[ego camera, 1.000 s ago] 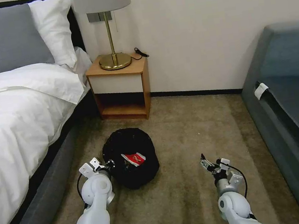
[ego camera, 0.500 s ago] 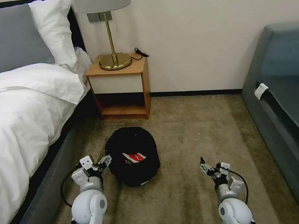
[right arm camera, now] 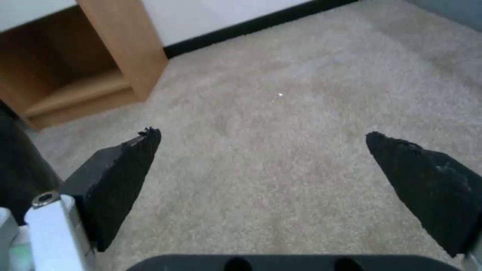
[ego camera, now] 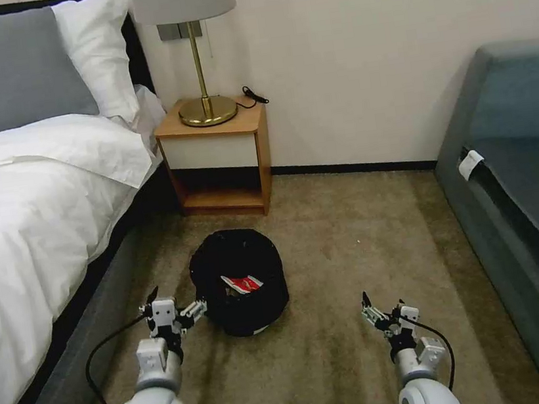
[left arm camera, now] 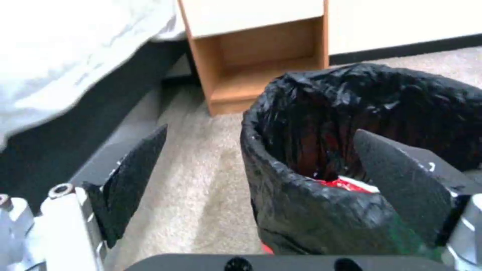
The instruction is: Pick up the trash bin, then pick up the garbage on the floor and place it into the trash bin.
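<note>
The trash bin (ego camera: 241, 290), lined with a crinkly black bag, stands on the carpet in front of the nightstand. A red-and-white packet of garbage (ego camera: 242, 284) lies inside it, and its red edge (left arm camera: 346, 184) also shows in the left wrist view. My left gripper (ego camera: 176, 300) is open just left of the bin, one fingertip (ego camera: 198, 305) at the bin's side. In the left wrist view the open left gripper (left arm camera: 261, 130) faces the bin's rim (left arm camera: 261, 124). My right gripper (ego camera: 380, 306) hangs open over bare carpet, right of the bin, with nothing between its fingers (right arm camera: 125, 169).
A bed (ego camera: 32, 213) with white covers runs along the left. A wooden nightstand (ego camera: 218, 162) with a brass lamp (ego camera: 198, 59) stands at the wall behind the bin. A dark sofa (ego camera: 533, 194) lines the right side. Open carpet (ego camera: 342, 351) lies between.
My left gripper let go of the bin's rim and drew back toward me. The bin settled upright on the carpet. My right arm also pulled back a little.
</note>
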Motion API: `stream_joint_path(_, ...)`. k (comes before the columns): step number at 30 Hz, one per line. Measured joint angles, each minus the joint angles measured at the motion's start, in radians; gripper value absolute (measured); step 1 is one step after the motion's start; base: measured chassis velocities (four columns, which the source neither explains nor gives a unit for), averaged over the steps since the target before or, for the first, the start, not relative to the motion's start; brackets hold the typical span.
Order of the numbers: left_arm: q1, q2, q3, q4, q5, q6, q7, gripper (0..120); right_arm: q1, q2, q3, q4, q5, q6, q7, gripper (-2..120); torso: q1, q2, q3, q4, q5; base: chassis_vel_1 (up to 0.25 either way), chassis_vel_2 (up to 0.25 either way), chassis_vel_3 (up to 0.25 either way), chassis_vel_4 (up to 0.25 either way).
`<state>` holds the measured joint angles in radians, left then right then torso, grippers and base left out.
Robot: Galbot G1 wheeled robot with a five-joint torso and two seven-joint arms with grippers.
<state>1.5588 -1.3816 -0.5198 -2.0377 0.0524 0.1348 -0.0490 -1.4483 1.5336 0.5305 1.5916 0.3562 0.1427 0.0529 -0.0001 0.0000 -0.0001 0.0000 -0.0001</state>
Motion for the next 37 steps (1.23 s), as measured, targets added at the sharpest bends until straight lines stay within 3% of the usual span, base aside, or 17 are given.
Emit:
stream_joint_path(1,0.000,0.000,0.000,0.000,0.000,0.000,0.000,100,0.000,0.000,0.000,0.000,0.000,0.000,0.000,100,0.000,0.000,0.000,0.0000,0.0000,0.000,0.000,0.000,0.000)
stream_joint_path(4,0.079,-0.014,0.002,-0.038,0.077,-0.109,0.005,100,-0.019,0.005,0.001,0.015,0.004,0.020,-0.003,100,0.000,0.000,0.000,0.0000,0.0001,0.000,0.000,0.000,0.000)
stream_joint_path(5,0.079,-0.014,0.002,-0.038,0.077,-0.109,0.005,100,-0.019,0.005,0.001,0.015,0.004,0.020,-0.003,100,0.000,0.000,0.000,0.0000,0.0001,0.000,0.000,0.000,0.000)
stream_joint_path(8,0.160,-0.023,0.010,-0.075,0.111,-0.196,0.003,100,-0.043,0.008,0.003,0.028,0.007,0.043,-0.003,100,0.000,0.000,0.000,0.0001,0.0001,0.000,0.000,0.000,0.000)
stream_joint_path(10,0.176,-0.026,0.012,-0.082,0.118,-0.211,-0.001,100,-0.052,0.008,0.003,0.033,0.007,0.047,-0.003,100,0.000,0.000,0.000,0.0000,0.0001,0.000,0.000,0.000,0.000)
stream_joint_path(37,0.185,-0.031,0.014,-0.083,0.116,-0.211,-0.014,100,-0.066,0.007,0.000,0.042,0.008,0.052,-0.001,100,0.000,0.000,0.000,0.0000,0.0001,0.000,0.000,0.000,0.000)
